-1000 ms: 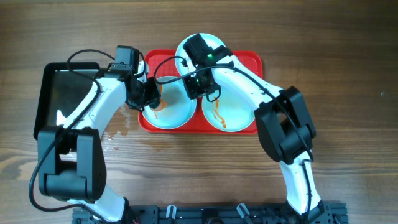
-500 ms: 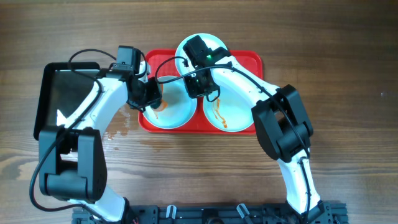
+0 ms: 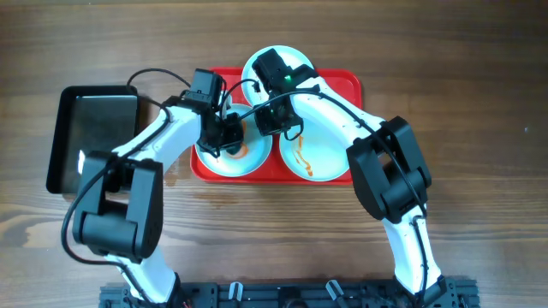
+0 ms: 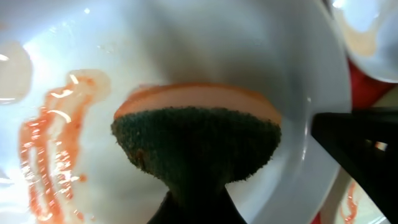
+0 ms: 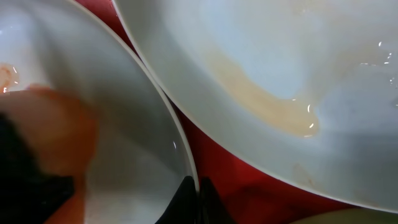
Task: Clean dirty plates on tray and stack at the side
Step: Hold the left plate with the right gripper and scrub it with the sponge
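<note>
Plates (image 3: pixel 321 162) fill the red tray (image 3: pixel 353 81) rim to rim, with a black tray to its left. Both arms bend inward over the left plate (image 3: pixel 214 164). Left pincer (image 3: pixel 231 139) pinches a sponge (image 4: pixel 196 140) against its smeared surface. The right pincer (image 5: pixel 196 193), pressed together, appears to nip that plate's rim.

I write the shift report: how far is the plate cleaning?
Done: nothing; all three plates lie on the red tray, none stacked aside. In hand: the left end effector presses a sponge on the smeared left plate while the right end effector pinches its rim. Left: the streaked right plate, the faintly smeared back plate, then stacking.
</note>
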Tool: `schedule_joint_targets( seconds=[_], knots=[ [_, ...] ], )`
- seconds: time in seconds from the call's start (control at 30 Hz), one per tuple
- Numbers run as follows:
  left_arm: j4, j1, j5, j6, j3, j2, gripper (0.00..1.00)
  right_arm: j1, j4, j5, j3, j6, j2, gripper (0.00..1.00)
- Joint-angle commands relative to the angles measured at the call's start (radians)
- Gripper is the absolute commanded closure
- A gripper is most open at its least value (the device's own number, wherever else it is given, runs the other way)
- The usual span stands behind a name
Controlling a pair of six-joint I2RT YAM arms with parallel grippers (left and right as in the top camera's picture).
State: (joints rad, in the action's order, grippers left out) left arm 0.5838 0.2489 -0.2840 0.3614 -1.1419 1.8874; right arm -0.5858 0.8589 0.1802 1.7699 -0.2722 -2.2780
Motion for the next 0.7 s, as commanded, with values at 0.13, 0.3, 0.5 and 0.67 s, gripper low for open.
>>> schedule_joint_targets(
  seconds=[0.13, 0.3, 0.5, 0.67],
  knots=[
    [0.037, 0.015, 0.237, 0.013, -0.001, 0.058, 0.96, 0.0, 0.031, 0.003, 0.003, -0.016, -0.026, 0.96],
    [0.08, 0.015, 0.503, 0.013, -0.001, 0.058, 0.96, 0.001, 0.042, 0.0, 0.003, -0.016, -0.026, 0.96],
    [0.09, 0.015, 0.606, 0.006, -0.006, 0.047, 0.96, 0.001, 0.047, 0.0, 0.003, -0.016, -0.026, 0.96],
    [0.081, 0.024, 0.369, 0.005, -0.02, -0.013, 0.96, 0.0, 0.048, 0.0, 0.003, -0.017, -0.026, 0.96]
  ],
)
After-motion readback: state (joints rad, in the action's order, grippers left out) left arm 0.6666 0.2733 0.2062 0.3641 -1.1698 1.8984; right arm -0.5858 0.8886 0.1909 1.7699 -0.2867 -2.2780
